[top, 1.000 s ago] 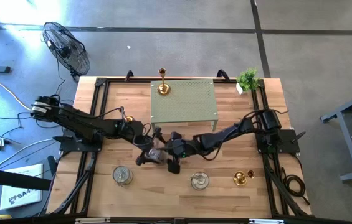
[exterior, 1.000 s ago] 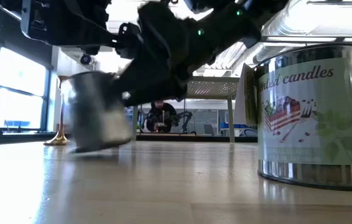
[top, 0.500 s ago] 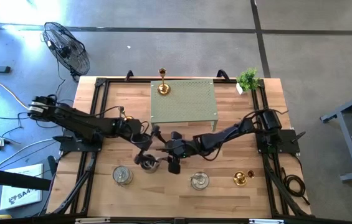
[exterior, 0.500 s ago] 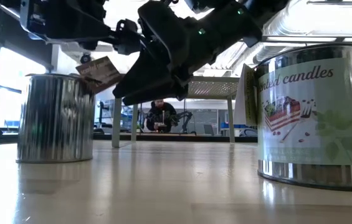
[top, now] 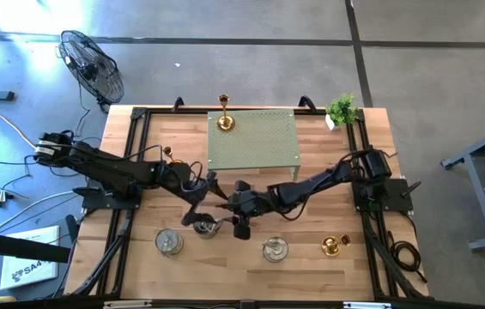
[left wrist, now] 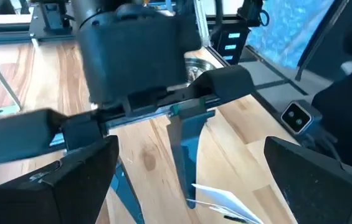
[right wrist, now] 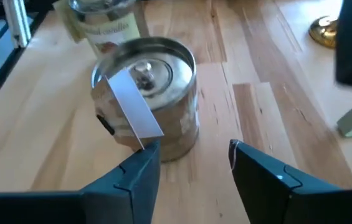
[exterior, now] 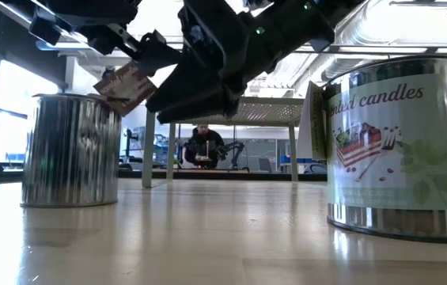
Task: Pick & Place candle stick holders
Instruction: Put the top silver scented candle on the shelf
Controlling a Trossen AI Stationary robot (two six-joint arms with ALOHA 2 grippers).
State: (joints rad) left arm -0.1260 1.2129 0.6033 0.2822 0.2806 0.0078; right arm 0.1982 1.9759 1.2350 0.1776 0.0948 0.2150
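Both grippers hang over a silvery holder at table centre, neither one holding it.

Near edge first: three holders in a row, a silvery holder at 7 o'clock, another silvery holder at 6, a gold holder at 5. Just beyond, the centre silvery holder stands upright on the wood, its paper tag sticking up. Right gripper hovers just over it, fingers parted, gripping nothing. Left gripper sits beside it, jaws spread wide, empty too. Farther back, a green stand at 12 with one gold holder at its corner, and the little plant at 1.
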